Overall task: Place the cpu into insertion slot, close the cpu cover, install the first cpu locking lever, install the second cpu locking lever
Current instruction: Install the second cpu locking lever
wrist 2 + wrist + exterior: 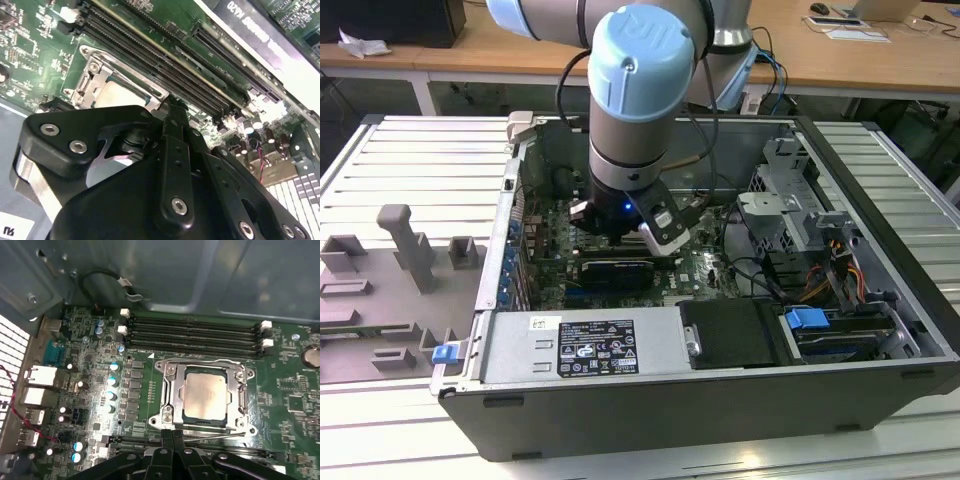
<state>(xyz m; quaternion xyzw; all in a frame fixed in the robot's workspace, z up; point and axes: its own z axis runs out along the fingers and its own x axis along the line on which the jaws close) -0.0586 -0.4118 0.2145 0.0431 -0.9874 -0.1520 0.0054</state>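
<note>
An open computer case [720, 400] lies on its side on a slatted metal table [400, 150] in the exterior view, with a grey fixture block [410, 245] standing on the table toward the exterior view's left; a wooden desk [880, 60] runs behind. The robot arm [640, 100], grey with pale blue caps, reaches down into the case, and its gripper [655, 235] hangs low over the green motherboard [280, 390]; a black drive tray [735, 330] and a blue tab [807, 320] sit along the near side of the case.

In the first wrist view four long black memory slots [195, 332] run just beside the insertion slot [162, 417], whose silvery rim frames the socket; the cpu cover [172, 385] lies flat and closed over it, and the cpu [206, 396] sits in the slot, its pale metal face showing through the cover's window. A thin metal locking lever [215, 436] lies along the socket edge nearest the gripper [173, 436]; the black fingers [165, 437] are pressed together, tip to tip, pinching nothing that can be made out, their tips right at that lever and the socket rim. In the second wrist view the gripper [172, 102] shows the same closed posture, its tip at the corner of the cover [95, 82].
</note>
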